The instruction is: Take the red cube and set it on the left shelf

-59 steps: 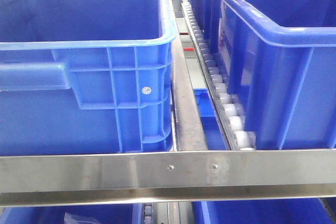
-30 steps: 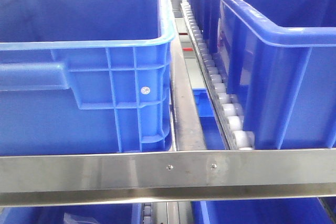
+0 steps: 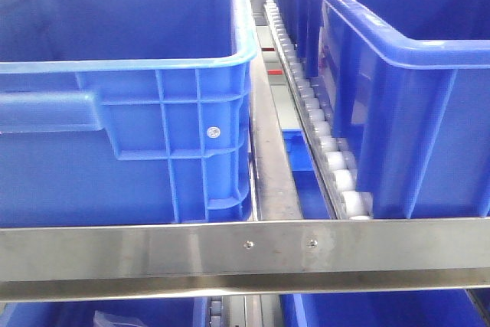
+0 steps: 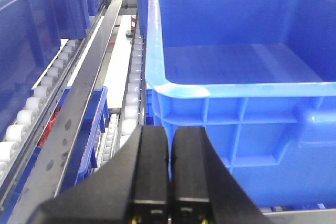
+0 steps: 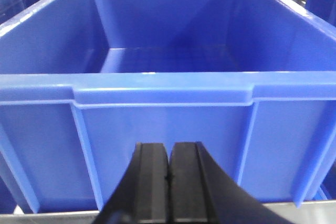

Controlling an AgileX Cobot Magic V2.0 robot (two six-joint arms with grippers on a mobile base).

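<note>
No legible writing; a pale label on the right crate [image 3: 398, 89] is unreadable; left shelf [image 3: 245, 254] steel front rail sits w/ white roller tracks [image 3: 321, 128] between blue crates; left gripper [image 4: 169, 182] jaws pressed together, holding nothing, crate [image 4: 241, 77] just ahead; right gripper [image 5: 169, 182] jaws likewise closed, empty, facing a crate [image 5: 168, 103]; red cube not visible.

The front-facing view looks level and close at the left shelf [image 3: 253, 254], its front rail crossing the lower frame. The left wrist view looks forward over the left hand [image 4: 169, 177] at the left blue crate [image 4: 241, 93] ahead. The right wrist view looks over the right hand [image 5: 169, 182] at the right blue crate [image 5: 168, 103]. The front view also shows both crates.
</note>
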